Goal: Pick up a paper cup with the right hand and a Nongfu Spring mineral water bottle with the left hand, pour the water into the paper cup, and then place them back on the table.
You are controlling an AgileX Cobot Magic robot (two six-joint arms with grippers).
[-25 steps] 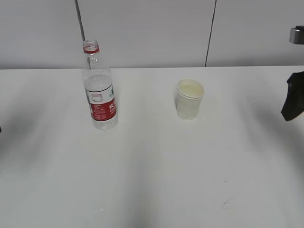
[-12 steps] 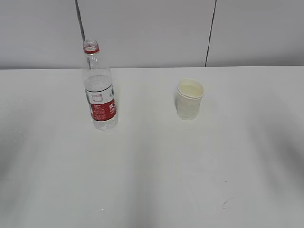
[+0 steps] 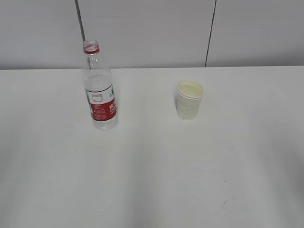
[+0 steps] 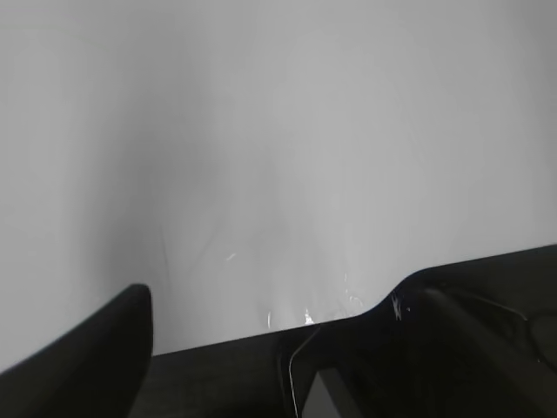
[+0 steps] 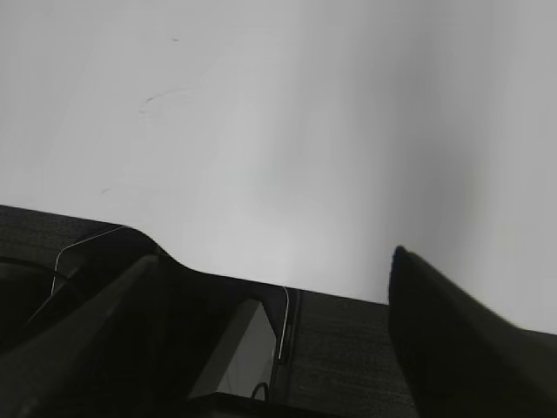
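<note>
The Nongfu Spring mineral water bottle [image 3: 100, 99] stands upright and uncapped at the left of the white table [image 3: 156, 166], red neck ring at the top and red-and-white label low down. The water in it is hardly visible. The paper cup [image 3: 189, 99] stands upright to its right, well apart from it. Neither gripper shows in the exterior view. In the left wrist view my left gripper [image 4: 287, 357] has its dark fingers [image 4: 87, 348] spread wide over the table's edge, with nothing between them. My right gripper [image 5: 270, 348] stands the same way, its fingers [image 5: 461, 340] wide apart and empty.
A grey panelled wall with dark vertical seams [image 3: 209, 33] runs behind the table. A faint scuff mark [image 3: 227, 203] lies on the tabletop at the front right. Both wrist views show the table's edge with dark structure below it.
One second ago my right gripper showed at the exterior view's right edge; it has since withdrawn out of view. The bottle and the cup have not moved.
</note>
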